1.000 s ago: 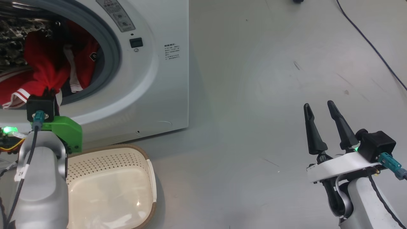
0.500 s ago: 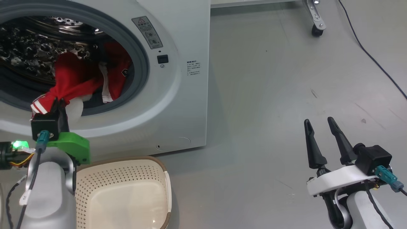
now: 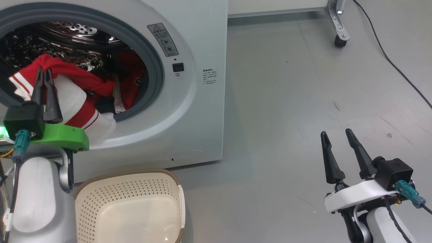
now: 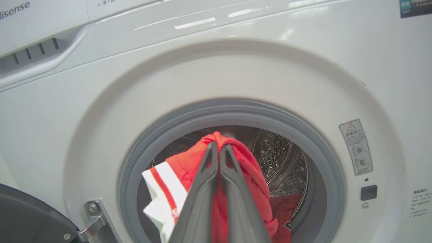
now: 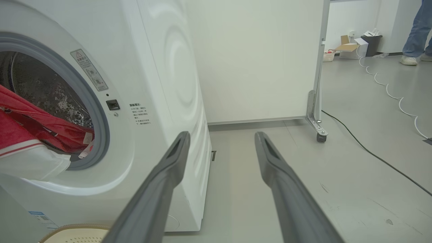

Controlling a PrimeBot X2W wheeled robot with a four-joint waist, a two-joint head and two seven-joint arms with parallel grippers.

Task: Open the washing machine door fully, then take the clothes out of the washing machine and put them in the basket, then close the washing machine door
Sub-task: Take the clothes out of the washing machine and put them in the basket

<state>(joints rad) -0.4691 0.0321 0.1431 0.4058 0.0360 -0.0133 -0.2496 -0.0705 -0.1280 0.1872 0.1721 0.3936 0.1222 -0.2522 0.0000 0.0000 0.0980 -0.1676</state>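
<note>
The white washing machine (image 3: 199,40) stands with its mouth uncovered, and red clothes (image 3: 77,79) lie in the steel drum. My left gripper (image 3: 44,71) is shut on a red garment with white trim, held up in front of the drum opening. The garment drapes down over the lower lip. In the left wrist view the left gripper (image 4: 217,145) pinches that red cloth (image 4: 246,162), and the dark edge of the washing machine door (image 4: 23,216) shows beside the hinge. The cream basket (image 3: 135,172) sits on the floor below the opening. My right gripper (image 3: 335,133) hangs open over bare floor, far to the right.
Grey floor stretches right of the washer. A white wheeled panel on a caster (image 5: 320,136) stands behind it, and a black cable (image 3: 398,54) runs across the floor at the right. A person's legs (image 5: 416,30) show far off. The basket rim (image 5: 74,233) lies under the washer front.
The head camera has shifted, so the washer sits lower and further right in view. My left gripper has risen, lifting the red garment up and out over the drum lip. The right gripper holds still.
</note>
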